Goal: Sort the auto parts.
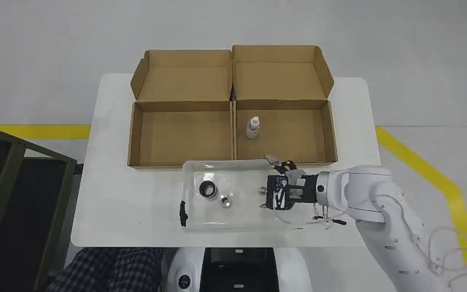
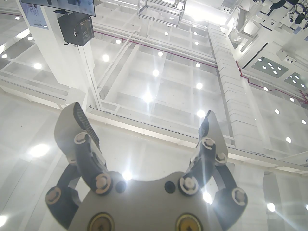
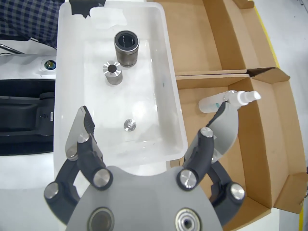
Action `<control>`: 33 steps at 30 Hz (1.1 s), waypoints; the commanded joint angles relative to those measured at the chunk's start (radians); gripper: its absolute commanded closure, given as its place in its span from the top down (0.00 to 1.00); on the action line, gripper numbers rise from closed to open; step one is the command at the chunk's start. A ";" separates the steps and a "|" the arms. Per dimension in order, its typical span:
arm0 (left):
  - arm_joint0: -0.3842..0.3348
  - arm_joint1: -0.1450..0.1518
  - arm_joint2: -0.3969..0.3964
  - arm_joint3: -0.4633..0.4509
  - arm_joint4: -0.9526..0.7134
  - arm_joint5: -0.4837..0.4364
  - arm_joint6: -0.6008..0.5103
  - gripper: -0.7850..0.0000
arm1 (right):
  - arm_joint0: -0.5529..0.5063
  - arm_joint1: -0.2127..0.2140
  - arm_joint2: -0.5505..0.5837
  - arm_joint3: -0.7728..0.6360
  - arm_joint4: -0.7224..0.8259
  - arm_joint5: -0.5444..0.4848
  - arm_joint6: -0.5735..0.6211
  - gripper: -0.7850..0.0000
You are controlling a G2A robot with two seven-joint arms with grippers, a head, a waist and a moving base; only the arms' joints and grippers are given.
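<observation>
A clear plastic tray (image 1: 191,169) (image 3: 168,56) lies at the table's front and holds three metal parts. They are a dark cylindrical bearing (image 1: 209,190) (image 3: 126,48), a silver bushing (image 1: 226,199) (image 3: 112,71) and a small silver piece (image 1: 260,191) (image 3: 130,124). My right gripper (image 1: 268,184) (image 3: 154,109) hangs open and empty above the tray's right end, over the small silver piece. A white spray bottle (image 1: 252,128) (image 3: 211,103) stands in the right cardboard box (image 1: 321,142) (image 3: 252,133). My left gripper (image 2: 142,108) is open, empty and points up at the ceiling.
A second, empty cardboard box (image 1: 179,139) (image 3: 192,37) stands beside the right one, both behind the tray with lids folded back. Black tape (image 3: 84,7) marks the tray's left end. Bare white table (image 1: 109,190) lies to the tray's left.
</observation>
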 commanded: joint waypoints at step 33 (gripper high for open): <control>0.000 0.000 0.000 0.000 0.000 0.000 0.000 1.00 | 0.133 0.041 -0.234 0.122 -0.133 0.068 0.099 0.69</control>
